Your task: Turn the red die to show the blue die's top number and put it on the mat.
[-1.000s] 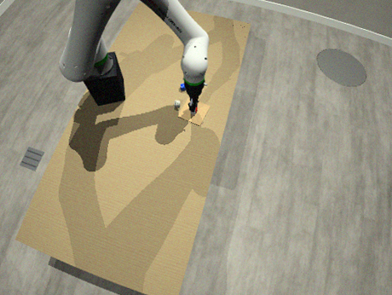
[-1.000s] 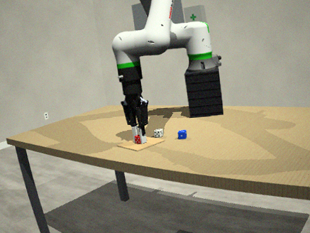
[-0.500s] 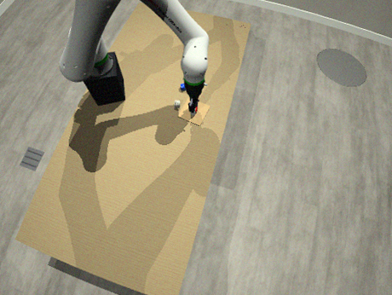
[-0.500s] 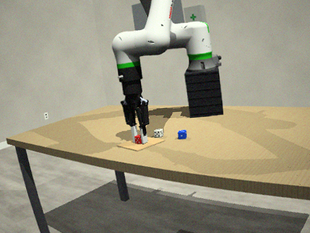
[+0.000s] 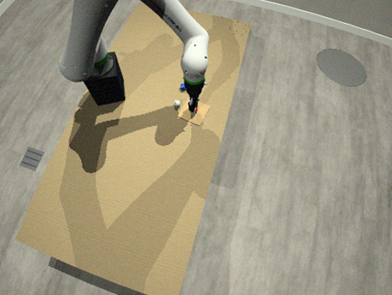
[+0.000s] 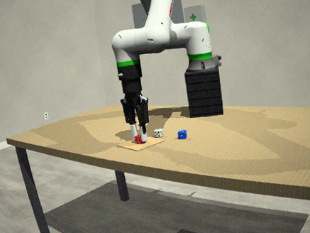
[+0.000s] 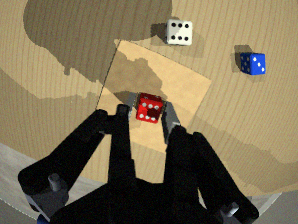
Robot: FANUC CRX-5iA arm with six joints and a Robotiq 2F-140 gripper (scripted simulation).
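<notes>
Standing by the long wooden table (image 6: 234, 151), I've got the white arm (image 6: 154, 37) bent over it from a black pedestal (image 6: 204, 93), reaching straight down at the near side. Below it lies the mat (image 6: 141, 144), a thin tan square flat on the table. Right over the mat is the pincer (image 6: 138, 135), pointing down, its fingers parted a little and standing on either side of the red die (image 7: 149, 108). From the wrist view there's a sliver of gap at each side of the die, so the grip looks loosened, nothing clamped. The red die sits on the mat, well inside its edges, and appears flat; I can't read its top face for certain. Just off the mat's far corner sits the white die (image 7: 178, 31), showing a many-dotted face. Further out, apart from both, rests the blue die (image 7: 253, 63) on bare table.
</notes>
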